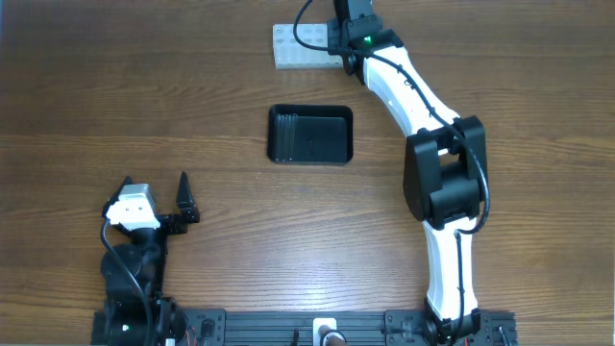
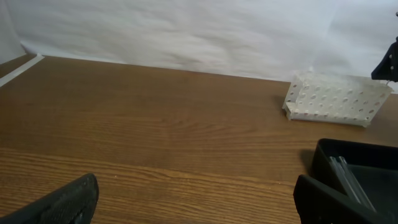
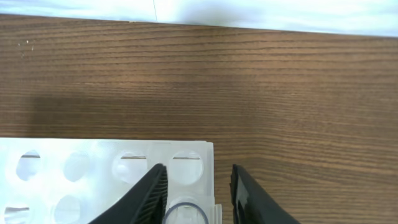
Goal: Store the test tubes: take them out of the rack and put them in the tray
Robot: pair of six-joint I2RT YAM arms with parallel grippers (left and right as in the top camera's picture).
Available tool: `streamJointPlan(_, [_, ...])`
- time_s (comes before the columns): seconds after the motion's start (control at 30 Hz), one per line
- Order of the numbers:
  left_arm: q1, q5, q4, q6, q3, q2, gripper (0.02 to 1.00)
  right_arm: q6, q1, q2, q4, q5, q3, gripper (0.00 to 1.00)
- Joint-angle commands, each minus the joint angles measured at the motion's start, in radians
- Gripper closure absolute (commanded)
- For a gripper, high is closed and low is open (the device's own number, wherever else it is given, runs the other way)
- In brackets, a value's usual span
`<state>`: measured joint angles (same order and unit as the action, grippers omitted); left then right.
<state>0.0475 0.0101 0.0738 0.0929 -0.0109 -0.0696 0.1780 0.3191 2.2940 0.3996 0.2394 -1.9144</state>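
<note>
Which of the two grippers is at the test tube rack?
The right gripper, mostly closed, over the white rack's corner; the left gripper sits open near its own base, far from the rack.

Below me runs a brown wooden surface (image 1: pixel 192 115), grain going side to side, with a small pale speck or two on it. At the far edge I see a white backdrop (image 2: pixel 186 28), softly creased, coming right down to the wood. Off at the left corner, a thin white strip (image 2: pixel 22 68) lies slantwise on the surface, its far end reaching the backdrop.
</note>
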Motion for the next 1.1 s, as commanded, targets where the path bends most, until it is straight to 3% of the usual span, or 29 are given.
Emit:
streamJointPlan(0.03, [0.005,-0.010,-0.001,-0.018,0.005,0.002,0.018,0.002,-0.003,0.011,-0.004,0.013,-0.002,0.748])
streamJointPlan(0.77, [0.005,-0.010,-0.001,-0.018,0.005,0.002,0.018,0.009,-0.001,-0.020,-0.035,-0.008,-0.003,0.879])
streamJointPlan(1.1, [0.005,-0.010,-0.001,-0.018,0.005,0.002,0.018,0.008,0.003,-0.313,-0.072,0.017,-0.011,0.890])
